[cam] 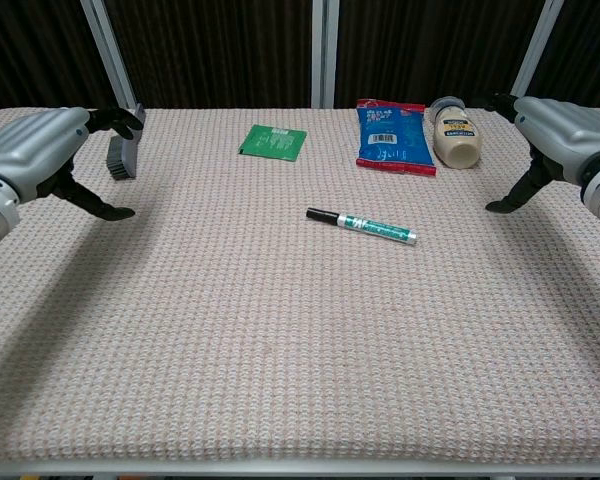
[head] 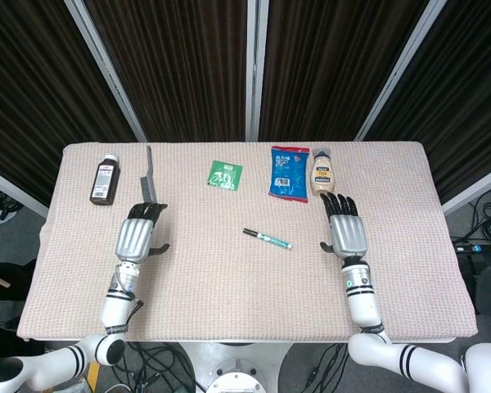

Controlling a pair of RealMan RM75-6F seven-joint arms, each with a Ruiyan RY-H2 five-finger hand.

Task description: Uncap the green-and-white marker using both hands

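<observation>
Centrally, marker between left hand, right hand

left hand empty, right hand empty

Capped green-and-white marker flat mid-table

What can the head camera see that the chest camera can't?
Only the head view shows the brown bottle at the table's far left, plus both forearms and the floor and cables around the table. Only the chest view shows the marker up close, with its black end pointing left. Both show the marker lying alone mid-table, the green packet, the blue bag, the pale bottle, the gray brush, and the left hand and right hand, each open and holding nothing.
</observation>
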